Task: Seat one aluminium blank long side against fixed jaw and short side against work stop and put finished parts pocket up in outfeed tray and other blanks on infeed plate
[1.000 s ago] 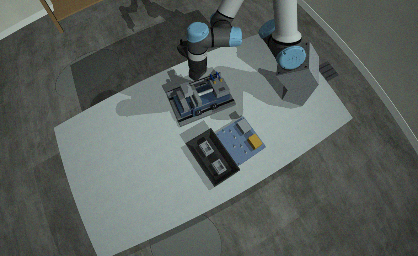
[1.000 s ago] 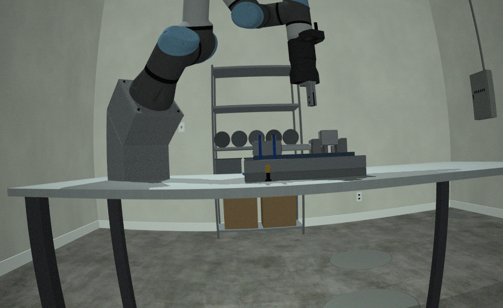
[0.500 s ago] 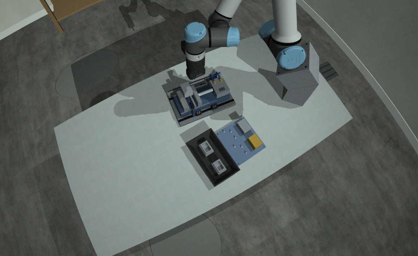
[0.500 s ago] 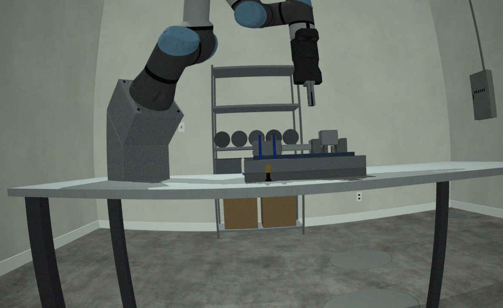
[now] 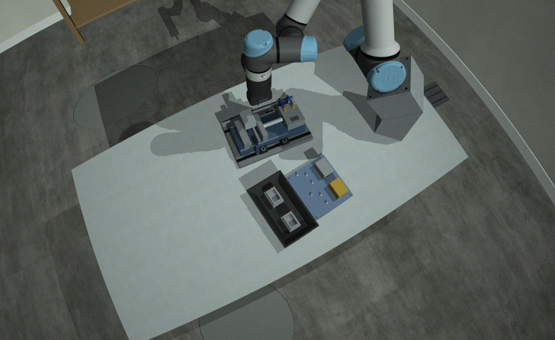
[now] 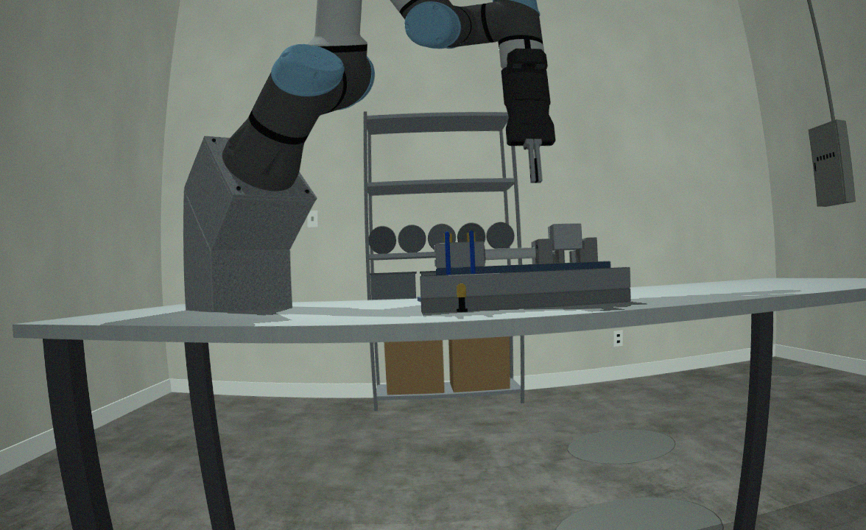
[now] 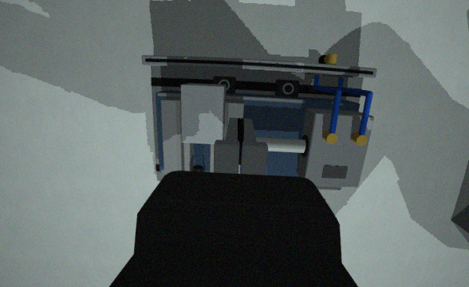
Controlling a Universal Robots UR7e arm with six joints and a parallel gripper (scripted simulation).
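My gripper (image 6: 534, 172) is shut and empty, hanging in the air well above the vise (image 5: 266, 130); it also shows in the wrist view (image 7: 240, 157). A grey aluminium blank (image 5: 250, 120) (image 6: 565, 235) (image 7: 202, 113) sits at the vise's opening, and its top stands above the jaws. I cannot tell whether it lies flat on the low bars. The blue infeed plate (image 5: 318, 186) holds one aluminium blank (image 5: 324, 167) and one brass blank (image 5: 338, 187), both flat. The black outfeed tray (image 5: 281, 208) holds two finished parts (image 5: 273, 196) (image 5: 290, 221), pocket up.
The vise's hose block with blue hoses (image 5: 288, 110) (image 7: 344, 115) stands to the right of the gripper. The arm's grey pedestal (image 5: 391, 105) is at the table's back right. Small pins stand on the infeed plate (image 5: 313, 188).
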